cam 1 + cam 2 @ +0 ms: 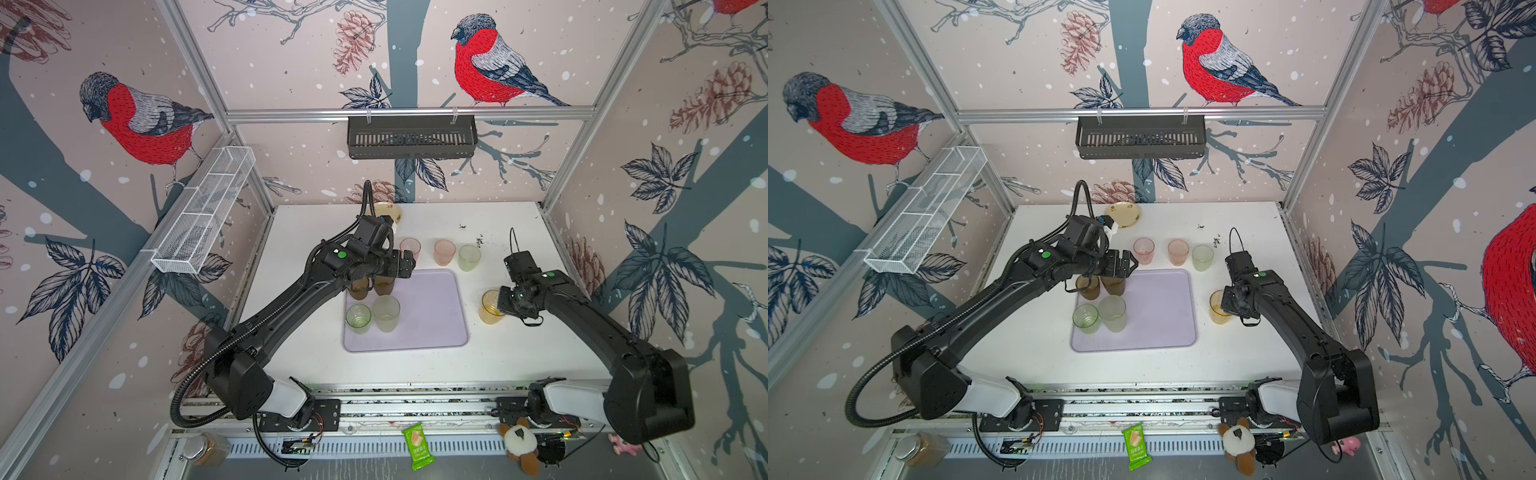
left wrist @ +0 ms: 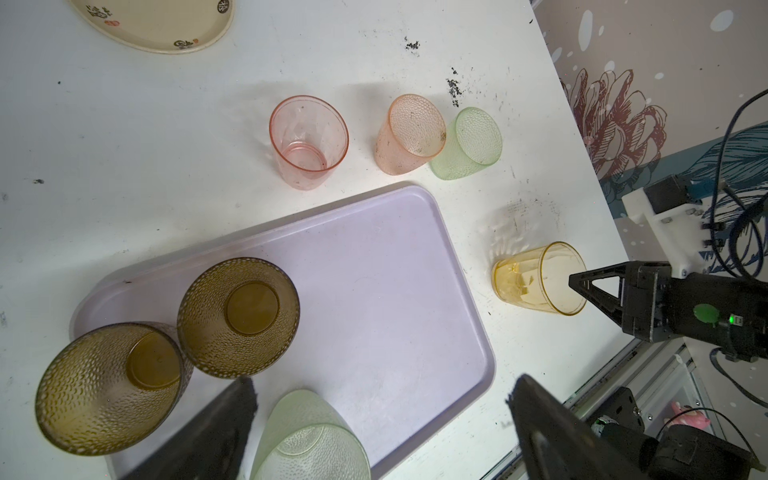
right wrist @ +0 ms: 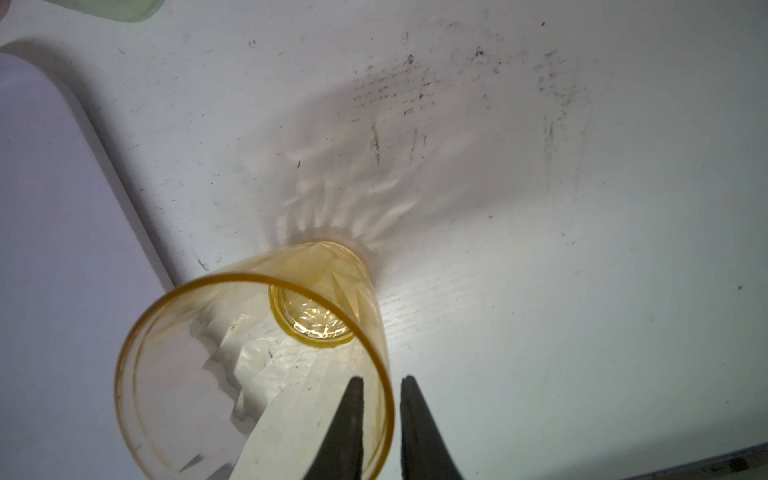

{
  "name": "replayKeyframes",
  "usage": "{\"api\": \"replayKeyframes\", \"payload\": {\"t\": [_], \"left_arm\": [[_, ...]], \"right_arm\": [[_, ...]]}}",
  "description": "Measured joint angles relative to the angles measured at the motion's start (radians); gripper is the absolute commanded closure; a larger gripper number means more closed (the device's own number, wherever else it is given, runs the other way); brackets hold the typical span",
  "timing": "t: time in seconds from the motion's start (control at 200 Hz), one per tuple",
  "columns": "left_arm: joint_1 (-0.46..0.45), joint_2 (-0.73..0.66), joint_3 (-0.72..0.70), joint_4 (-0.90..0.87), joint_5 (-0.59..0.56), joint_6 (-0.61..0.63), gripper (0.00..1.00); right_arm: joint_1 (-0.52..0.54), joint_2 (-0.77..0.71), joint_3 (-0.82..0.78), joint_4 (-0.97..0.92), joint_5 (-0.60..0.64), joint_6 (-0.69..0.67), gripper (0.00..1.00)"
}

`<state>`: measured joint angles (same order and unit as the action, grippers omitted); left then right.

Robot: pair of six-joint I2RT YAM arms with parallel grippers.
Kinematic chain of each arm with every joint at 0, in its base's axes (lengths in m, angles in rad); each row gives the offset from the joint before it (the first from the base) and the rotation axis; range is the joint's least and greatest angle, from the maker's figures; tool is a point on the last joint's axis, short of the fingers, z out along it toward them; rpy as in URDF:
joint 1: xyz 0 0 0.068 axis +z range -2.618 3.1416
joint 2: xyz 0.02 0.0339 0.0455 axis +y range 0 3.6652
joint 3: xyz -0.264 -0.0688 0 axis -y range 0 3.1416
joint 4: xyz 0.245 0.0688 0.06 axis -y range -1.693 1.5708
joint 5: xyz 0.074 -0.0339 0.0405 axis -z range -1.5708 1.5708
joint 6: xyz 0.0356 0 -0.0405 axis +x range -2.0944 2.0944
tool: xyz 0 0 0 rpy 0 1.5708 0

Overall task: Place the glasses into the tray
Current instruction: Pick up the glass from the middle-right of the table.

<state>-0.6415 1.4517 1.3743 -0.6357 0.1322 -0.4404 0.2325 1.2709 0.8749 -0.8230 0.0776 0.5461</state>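
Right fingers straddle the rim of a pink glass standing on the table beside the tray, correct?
Not pink. The right wrist view shows the right gripper with its fingers straddling the rim of the amber glass. It stands on the table beside the tray, as you said.

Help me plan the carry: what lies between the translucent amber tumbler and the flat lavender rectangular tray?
Only bare white tabletop separates the translucent amber tumbler from the flat lavender tray; the left wrist view shows it.
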Motion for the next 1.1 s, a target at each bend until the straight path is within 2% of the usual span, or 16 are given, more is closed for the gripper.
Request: {"api": "replayKeyframes", "payload": {"t": [0.24, 0.575, 0.821, 1.101], "left_arm": [[0.000, 0.002, 0.010, -0.002, 0.000, 0.003, 0.04], [0.012, -0.002, -0.002, -0.002, -0.001, 0.003, 0.04], [0.082, -0.027, -0.010, -0.002, -0.003, 0.010, 0.04], [0.151, -0.083, -0.068, -0.006, -0.004, 0.018, 0.04]], "right_arm": [[-0.005, 0.000, 0.008, 0.008, 0.000, 0.000, 0.93], [0.018, -0.003, 0.126, -0.037, 0.010, 0.000, 0.96], [0.107, 0.048, 0.246, -0.084, 0.030, 0.004, 0.97], [0.257, 0.208, 0.471, -0.141, 0.048, 0.004, 0.97]]}}
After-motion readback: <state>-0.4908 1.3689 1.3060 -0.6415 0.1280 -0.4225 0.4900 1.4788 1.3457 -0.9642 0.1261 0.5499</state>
